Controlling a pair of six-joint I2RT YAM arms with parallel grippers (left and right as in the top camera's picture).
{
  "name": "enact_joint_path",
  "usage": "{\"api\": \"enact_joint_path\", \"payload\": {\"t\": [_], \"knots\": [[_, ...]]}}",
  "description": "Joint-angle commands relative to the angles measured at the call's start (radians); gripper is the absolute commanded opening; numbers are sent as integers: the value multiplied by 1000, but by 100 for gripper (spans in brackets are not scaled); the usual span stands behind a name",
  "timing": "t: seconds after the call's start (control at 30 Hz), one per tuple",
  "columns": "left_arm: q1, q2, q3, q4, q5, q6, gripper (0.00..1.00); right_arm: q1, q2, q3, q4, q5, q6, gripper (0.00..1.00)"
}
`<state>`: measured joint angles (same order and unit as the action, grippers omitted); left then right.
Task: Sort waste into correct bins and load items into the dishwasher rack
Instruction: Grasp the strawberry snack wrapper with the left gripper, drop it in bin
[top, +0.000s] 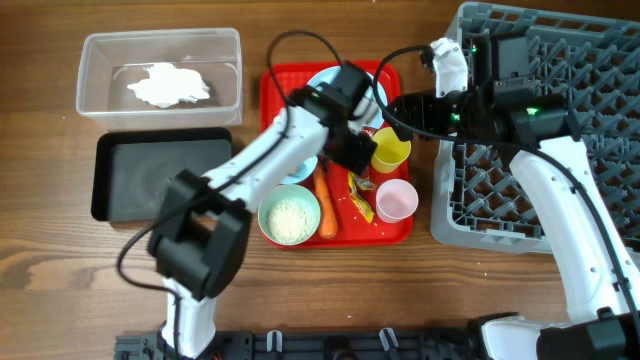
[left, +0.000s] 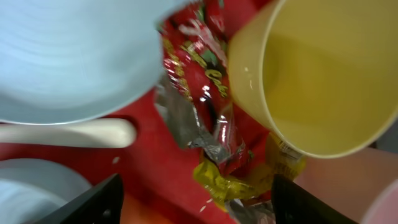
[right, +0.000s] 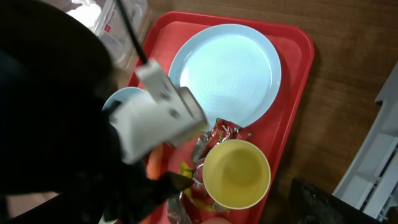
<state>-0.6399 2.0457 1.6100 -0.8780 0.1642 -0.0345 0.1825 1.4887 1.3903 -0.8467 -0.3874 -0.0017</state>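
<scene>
Jaws of the left gripper (left: 199, 208) stand spread wide, with the red and yellow snack wrappers (left: 208, 130) lying between and just ahead of them on the red tray (left: 143, 168), beside the yellow cup (left: 317, 74). The right gripper (top: 395, 108) hovers over the tray with jaws apart and nothing in them. In its own view only one dark fingertip (right: 336, 202) shows, and the left arm (right: 155, 118) hides much of the tray.

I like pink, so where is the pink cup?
In the overhead view, the pink cup stands on the right side of the red tray, next to the yellow cup, with the wrappers on its left.
</scene>
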Motion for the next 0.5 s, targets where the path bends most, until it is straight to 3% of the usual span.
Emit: {"api": "enact_joint_path", "payload": {"t": [0.0,0.07,0.13,0.17,0.23,0.3,0.47], "knots": [[-24,69,-8,-6,-26,12,75,0,10,10,-9,34,3,94],[-31,81,-8,4,-19,9,75,0,10,10,-8,33,3,94],[-32,81,-8,22,-20,1,67,0,10,10,-5,33,4,94],[-32,81,-8,26,-20,0,55,0,10,10,-5,33,4,95],[-32,81,-8,24,-20,-5,20,0,10,10,-6,34,3,95],[-32,81,-8,8,-20,-49,4,0,10,10,-5,34,3,94],[-22,72,14,-29,-31,-111,4,0,10,10,-5,34,2,94]]}}
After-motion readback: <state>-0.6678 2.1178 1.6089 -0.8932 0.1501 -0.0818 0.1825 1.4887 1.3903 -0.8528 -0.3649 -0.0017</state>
